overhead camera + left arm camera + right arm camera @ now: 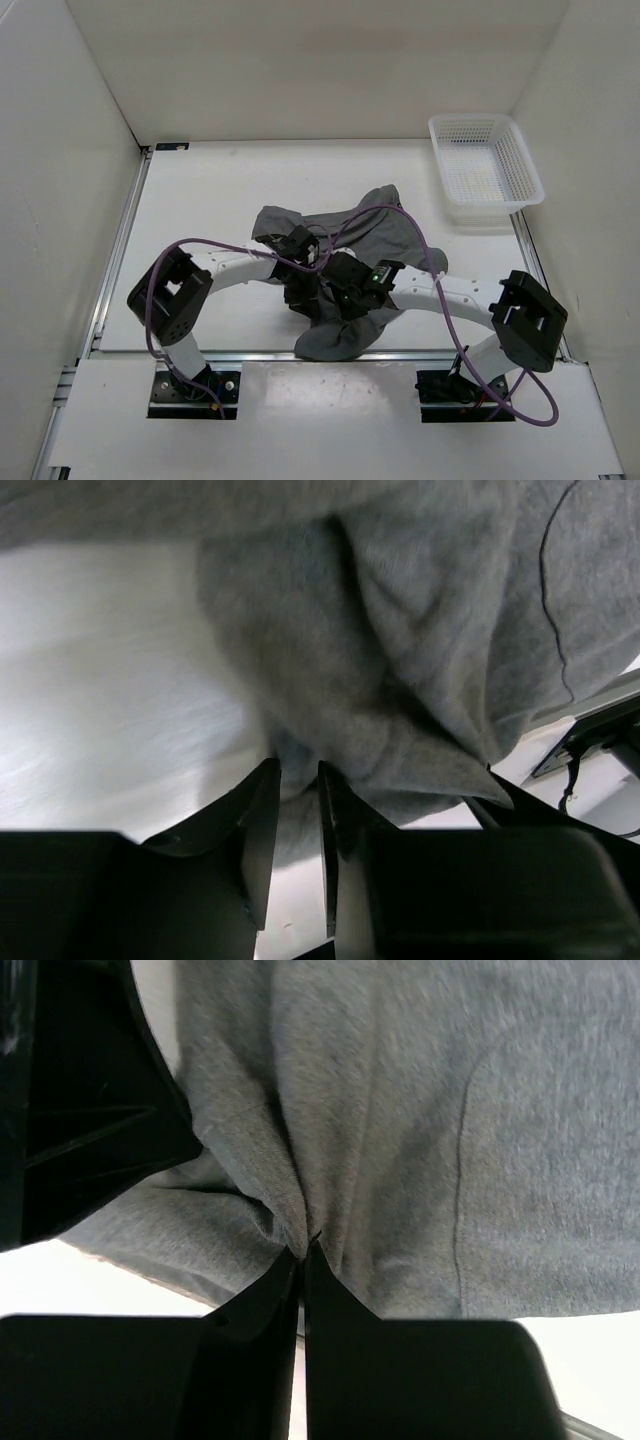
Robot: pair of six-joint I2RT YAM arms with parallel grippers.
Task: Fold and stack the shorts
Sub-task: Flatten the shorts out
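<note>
Close together near the front, the left gripper was part open and empty and the right gripper pinched a fold of the grey shorts, which lay crumpled mid-table, not yet folded or stacked, well apart from the far white basket.

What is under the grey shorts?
Only the white table shows around the shorts; anything beneath the fabric is covered. The left tool is part open and empty; the right tool pinches a fold.
</note>
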